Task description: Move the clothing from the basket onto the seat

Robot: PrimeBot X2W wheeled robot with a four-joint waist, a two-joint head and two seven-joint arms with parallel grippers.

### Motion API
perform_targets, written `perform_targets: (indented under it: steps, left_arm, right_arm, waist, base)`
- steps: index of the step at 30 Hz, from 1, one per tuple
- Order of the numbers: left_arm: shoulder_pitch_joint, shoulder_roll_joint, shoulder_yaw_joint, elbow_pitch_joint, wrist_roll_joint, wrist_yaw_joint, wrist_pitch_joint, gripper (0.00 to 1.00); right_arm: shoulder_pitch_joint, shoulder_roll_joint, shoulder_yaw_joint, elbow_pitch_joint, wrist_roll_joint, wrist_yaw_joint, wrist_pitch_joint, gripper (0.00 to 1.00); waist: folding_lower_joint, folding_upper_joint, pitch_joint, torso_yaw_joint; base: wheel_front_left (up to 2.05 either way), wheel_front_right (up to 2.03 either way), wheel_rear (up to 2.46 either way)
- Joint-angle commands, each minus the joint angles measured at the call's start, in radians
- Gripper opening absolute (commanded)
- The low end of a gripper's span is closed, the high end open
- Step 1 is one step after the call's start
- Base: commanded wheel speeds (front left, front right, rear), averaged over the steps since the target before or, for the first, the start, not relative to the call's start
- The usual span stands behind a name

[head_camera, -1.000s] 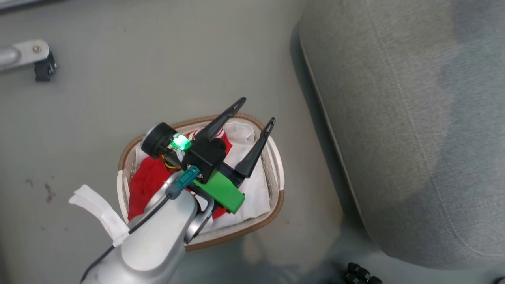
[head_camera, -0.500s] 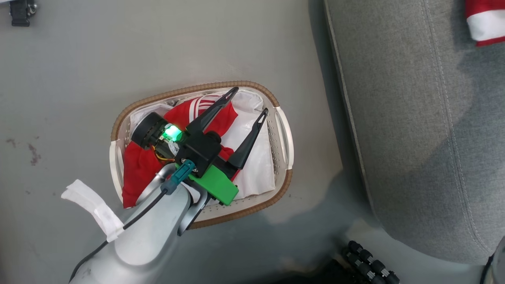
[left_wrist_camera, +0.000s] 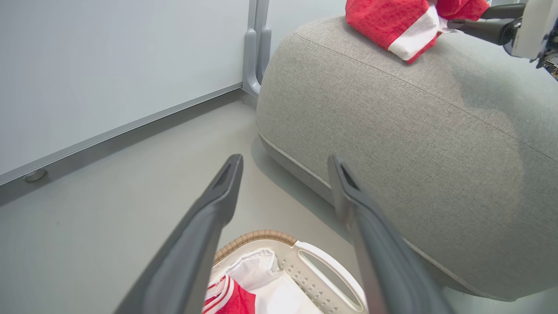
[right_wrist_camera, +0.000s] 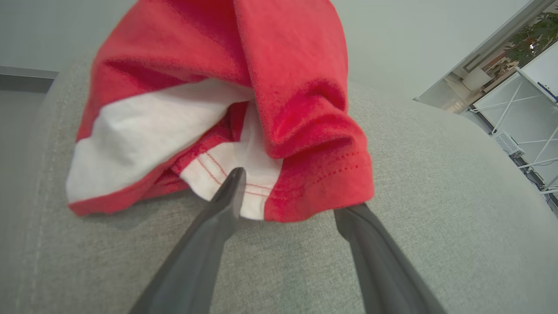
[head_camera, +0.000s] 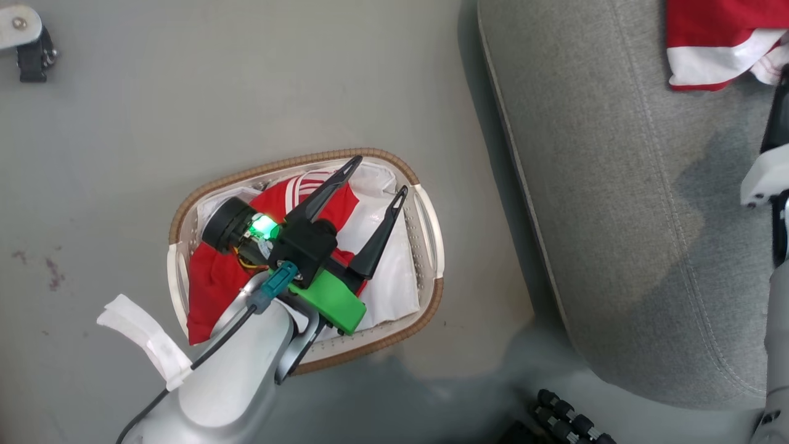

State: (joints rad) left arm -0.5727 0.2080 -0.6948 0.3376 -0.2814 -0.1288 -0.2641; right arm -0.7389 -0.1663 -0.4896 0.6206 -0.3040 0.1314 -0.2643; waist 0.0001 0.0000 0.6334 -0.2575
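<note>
On grey seat (head_camera: 616, 216), crumpled red-and-white garment (head_camera: 709, 31)

A crumpled red garment (right_wrist_camera: 283, 65) with a white panel (right_wrist_camera: 144, 122) and a white, red-stitched hem lies bunched on the grey woven sofa (right_wrist_camera: 436, 196). The right gripper (right_wrist_camera: 290, 196) has its two dark fingers spread wide at the garment's near edge. The tip on the view's left lies against the white hem, and the other tip is tucked under the red fold. A pale wall (right_wrist_camera: 392, 39) rises behind the sofa.
</note>
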Motion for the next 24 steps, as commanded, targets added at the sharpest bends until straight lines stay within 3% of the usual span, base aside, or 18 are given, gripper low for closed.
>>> perform_targets:
  steps: [1, 13, 19, 24]
  left_arm:
    - [0.02, -0.002, 0.008, 0.005, -0.006, -0.003, -0.001, 1.0]
    - [0.109, -0.049, 0.08, 0.002, -0.029, -0.003, -0.001, 1.0]
    - [0.173, -0.089, 0.136, 0.008, -0.047, -0.003, -0.001, 1.0]
    - [0.234, -0.117, 0.214, 0.014, -0.049, -0.003, -0.001, 1.0]
  right_arm:
    - [0.035, 0.003, 0.005, -0.01, 0.009, -0.001, 0.0, 1.0]
    - [0.208, 0.005, 0.037, -0.078, 0.049, -0.001, 0.0, 1.0]
    - [0.218, -0.024, 0.068, -0.122, 0.04, -0.001, 0.0, 1.0]
    - [0.224, -0.004, 0.124, -0.163, 0.058, -0.001, 0.0, 1.0]
  waist:
    - [-0.0001, 0.0, -0.034, -0.008]
    - [-0.0001, 0.0, -0.215, 0.011]
    - [-0.0001, 0.0, -0.334, 0.056]
    - [-0.0001, 0.0, -0.426, 0.106]
  base:
    - [0.0, 0.0, 0.0]
    - [0.0, 0.0, 0.0]
    - [0.0, 0.0, 0.0]
    - [0.0, 0.0, 0.0]
